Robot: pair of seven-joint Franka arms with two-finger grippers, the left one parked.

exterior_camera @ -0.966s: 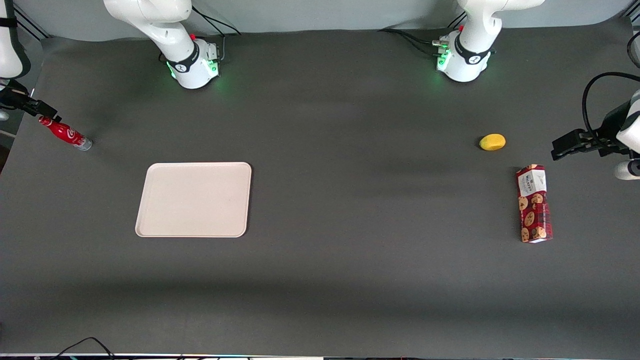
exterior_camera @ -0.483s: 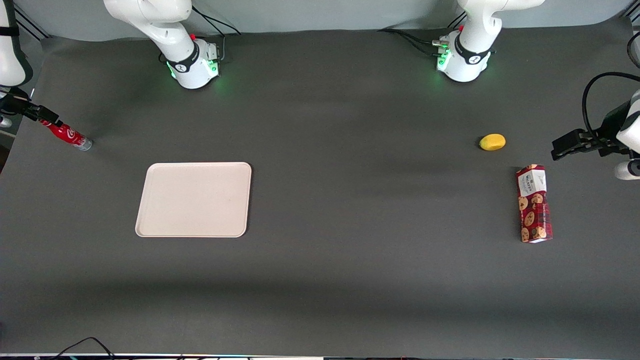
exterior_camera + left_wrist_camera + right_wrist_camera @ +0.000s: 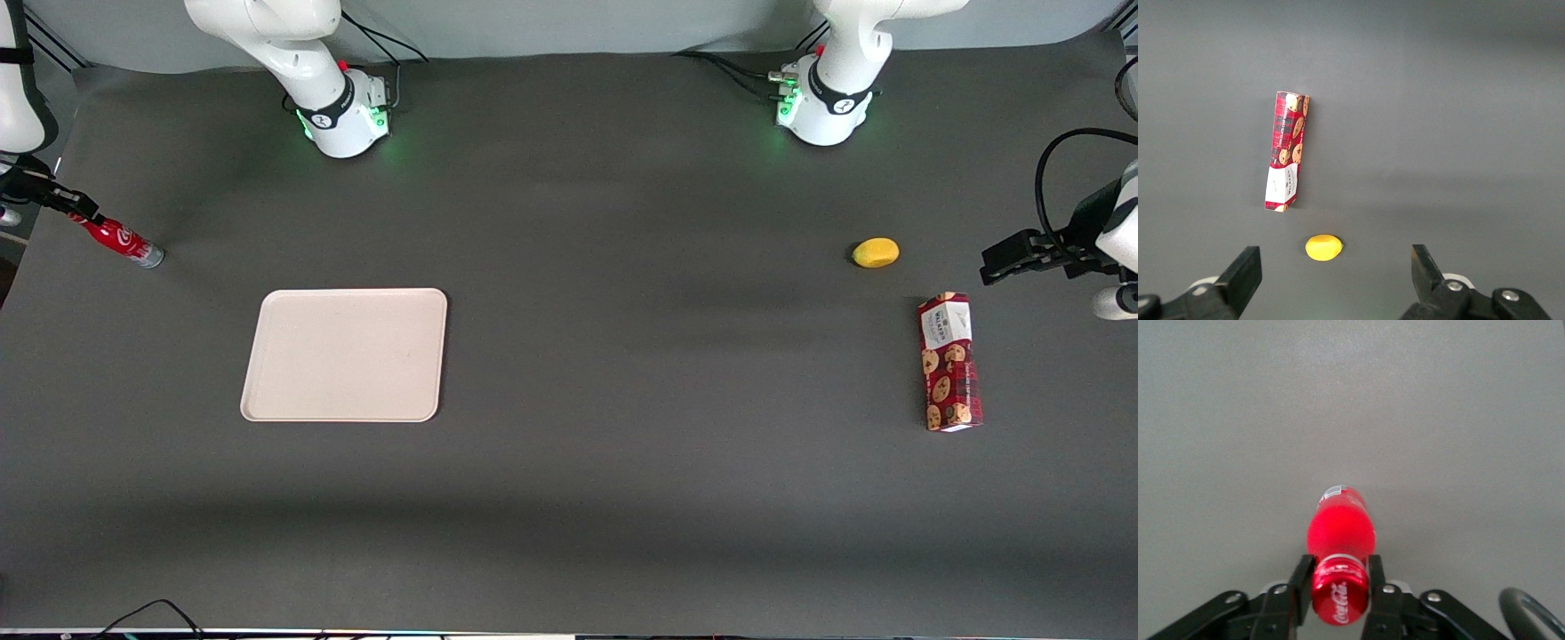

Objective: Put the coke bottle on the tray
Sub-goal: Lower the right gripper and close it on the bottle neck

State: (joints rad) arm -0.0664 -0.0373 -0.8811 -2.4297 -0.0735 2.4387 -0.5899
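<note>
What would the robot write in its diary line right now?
gripper: closing on coke bottle cap | bottle: standing on table | tray: bare

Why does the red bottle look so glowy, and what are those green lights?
In the right wrist view the coke bottle, with the gripper jaws closing on its cap, is washed out to a glowing red, its body soft. In the front view green lamps on the arm bases tint the table.

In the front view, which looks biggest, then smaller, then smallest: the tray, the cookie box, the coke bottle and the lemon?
1. Tray, by far the biggest.
2. Cookie box.
3. Coke bottle, its cap between the fingers of the gripper at the working arm's end of the table.
4. Lemon, smallest.
</note>
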